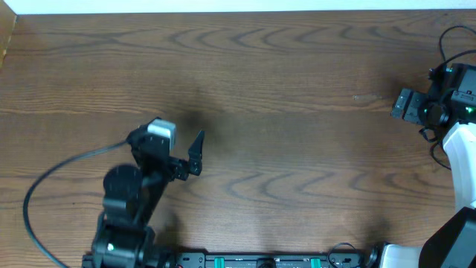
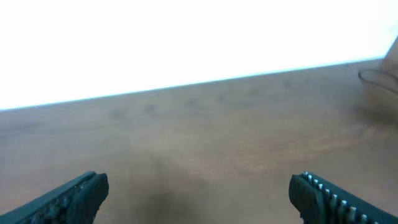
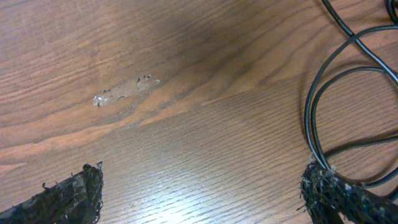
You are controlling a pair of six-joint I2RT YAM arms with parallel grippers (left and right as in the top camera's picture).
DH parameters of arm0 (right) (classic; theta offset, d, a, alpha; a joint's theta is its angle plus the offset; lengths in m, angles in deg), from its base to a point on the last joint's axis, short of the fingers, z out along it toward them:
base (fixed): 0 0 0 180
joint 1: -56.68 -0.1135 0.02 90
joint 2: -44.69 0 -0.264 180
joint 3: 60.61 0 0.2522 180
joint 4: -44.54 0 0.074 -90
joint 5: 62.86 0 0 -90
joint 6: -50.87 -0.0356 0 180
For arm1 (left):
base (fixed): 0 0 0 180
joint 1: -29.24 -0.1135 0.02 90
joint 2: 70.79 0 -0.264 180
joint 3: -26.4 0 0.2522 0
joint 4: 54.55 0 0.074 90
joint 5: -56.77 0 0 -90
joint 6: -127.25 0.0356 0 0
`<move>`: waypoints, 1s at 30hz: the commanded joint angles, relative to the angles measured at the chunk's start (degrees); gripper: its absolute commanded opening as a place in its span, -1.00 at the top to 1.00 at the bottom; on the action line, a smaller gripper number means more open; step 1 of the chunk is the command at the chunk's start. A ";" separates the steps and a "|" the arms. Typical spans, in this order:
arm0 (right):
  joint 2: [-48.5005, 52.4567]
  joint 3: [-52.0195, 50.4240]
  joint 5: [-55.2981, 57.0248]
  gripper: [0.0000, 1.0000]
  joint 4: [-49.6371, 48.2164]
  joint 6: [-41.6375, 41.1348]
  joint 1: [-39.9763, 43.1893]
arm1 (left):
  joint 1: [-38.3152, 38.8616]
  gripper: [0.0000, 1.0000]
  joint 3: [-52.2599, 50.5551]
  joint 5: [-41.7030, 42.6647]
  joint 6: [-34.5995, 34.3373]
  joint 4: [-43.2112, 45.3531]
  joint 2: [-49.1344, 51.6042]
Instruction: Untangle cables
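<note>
A thin black cable (image 3: 315, 106) lies in loops on the wooden table at the right of the right wrist view, and it passes right by my right finger. A bit of it shows at the far right in the overhead view (image 1: 445, 39) and faintly in the left wrist view (image 2: 376, 77). The white cable is out of view. My right gripper (image 3: 205, 199) is open and empty, at the table's right edge (image 1: 402, 104). My left gripper (image 1: 196, 153) is open and empty over bare wood at the lower left (image 2: 199, 193).
A pale scuff mark (image 3: 124, 91) is on the wood ahead of the right gripper. The left arm's thick black cable (image 1: 44, 179) arcs over the table's left side. The table's far edge (image 1: 238, 13) meets a white surface.
</note>
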 commanded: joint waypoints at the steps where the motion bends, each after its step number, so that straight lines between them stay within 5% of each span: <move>1: -0.92 -0.04 0.48 -0.99 0.09 0.44 -0.17 | -0.74 -0.95 -6.43 -1.05 4.15 6.38 -6.29; 6: -0.92 -0.04 0.48 -0.99 0.09 0.42 -0.17 | -2.56 -0.95 -15.78 -1.05 4.35 15.21 -15.32; 16: -0.92 -0.04 0.48 -0.98 0.09 0.44 -0.17 | -3.82 -0.95 -29.33 -1.07 4.35 15.76 -28.72; 30: -0.92 -0.02 0.48 -0.99 0.09 0.44 -0.17 | -3.85 -0.95 -29.38 -8.04 4.11 2.54 -30.27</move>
